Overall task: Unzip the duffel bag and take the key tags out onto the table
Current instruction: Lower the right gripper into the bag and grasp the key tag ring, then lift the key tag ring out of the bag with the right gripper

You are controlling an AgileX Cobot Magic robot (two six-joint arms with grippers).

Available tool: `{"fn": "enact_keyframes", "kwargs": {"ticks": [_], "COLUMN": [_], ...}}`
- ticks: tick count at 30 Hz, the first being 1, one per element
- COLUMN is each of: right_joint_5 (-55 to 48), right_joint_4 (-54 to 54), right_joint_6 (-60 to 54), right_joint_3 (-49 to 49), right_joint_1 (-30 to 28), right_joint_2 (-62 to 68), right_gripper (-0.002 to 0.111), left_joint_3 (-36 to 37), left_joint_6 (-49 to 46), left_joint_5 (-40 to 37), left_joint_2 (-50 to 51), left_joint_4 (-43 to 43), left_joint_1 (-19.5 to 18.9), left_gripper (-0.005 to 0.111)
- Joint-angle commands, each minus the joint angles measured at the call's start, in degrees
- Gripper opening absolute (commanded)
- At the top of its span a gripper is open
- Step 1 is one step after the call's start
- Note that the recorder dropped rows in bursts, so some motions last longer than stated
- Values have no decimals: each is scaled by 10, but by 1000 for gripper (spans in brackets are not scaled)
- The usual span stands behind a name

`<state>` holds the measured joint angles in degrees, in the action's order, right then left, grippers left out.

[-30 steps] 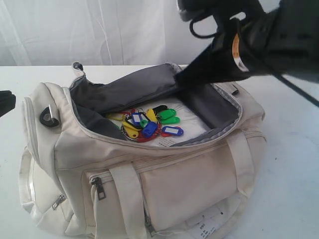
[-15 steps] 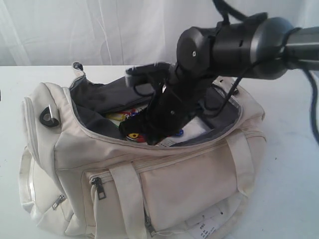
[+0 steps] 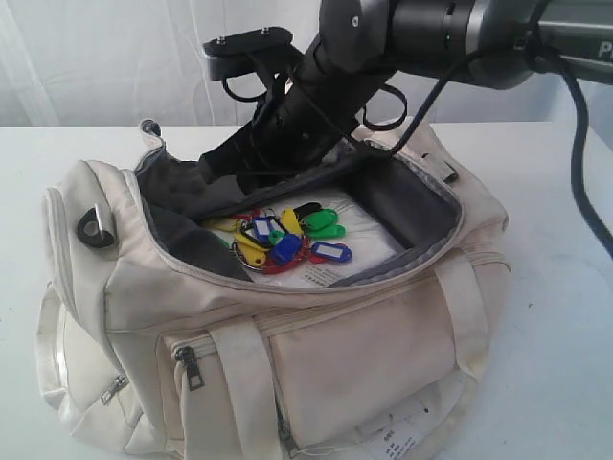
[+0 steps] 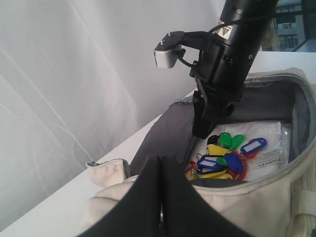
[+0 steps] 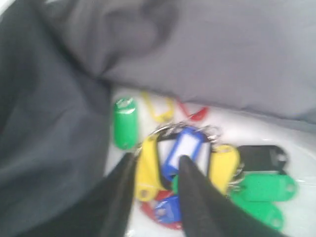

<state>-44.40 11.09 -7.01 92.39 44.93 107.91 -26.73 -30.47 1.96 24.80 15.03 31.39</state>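
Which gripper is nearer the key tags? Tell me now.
Right. The right gripper hovers just above the key tags inside the open duffel bag; the left gripper sits shut outside the bag, beyond its end.

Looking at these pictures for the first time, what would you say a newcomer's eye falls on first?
The bright bunch of key tags, red, blue, green, yellow and black, lying on a white packet inside the unzipped cream duffel bag on the table. Next, the dark right arm reaching in over the bag's opening from the right, the right gripper hanging over the tags with its jaws apart.
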Motion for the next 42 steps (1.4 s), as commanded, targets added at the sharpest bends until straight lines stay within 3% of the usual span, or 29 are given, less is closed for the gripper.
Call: {"fn": "enact_keyframes", "kwargs": {"ticks": [1, 3, 20, 23, 27, 30, 42], "right_joint_5": [-9, -14, -23, -42, -74, -100, -123], "right_joint_4": [-103, -123, -128, -128, -129, -144, -210], "right_joint_6": [75, 82, 123, 127, 127, 127, 128], "right_joint_3": [4, 4, 4, 4, 4, 5, 5], "right_joint_1": [-5, -5, -5, -5, -5, -5, -5], "right_joint_2": [2, 11, 141, 147, 146, 145, 79], "right_gripper": [70, 80, 79, 64, 23, 0, 0], "left_joint_3": [3, 3, 3, 3, 3, 3, 67], "left_joint_6": [0, 0, 0, 0, 0, 0, -9], "left_joint_5": [-1, -1, -1, -1, -1, -2, 79], "left_joint_2": [-4, -4, -4, -4, -8, -16, -91], "left_joint_4": [-1, -1, -1, -1, -1, -1, -1], "left_joint_1": [3, 3, 3, 3, 3, 3, 3], "left_gripper": [0, 0, 0, 0, 0, 0, 0]}}
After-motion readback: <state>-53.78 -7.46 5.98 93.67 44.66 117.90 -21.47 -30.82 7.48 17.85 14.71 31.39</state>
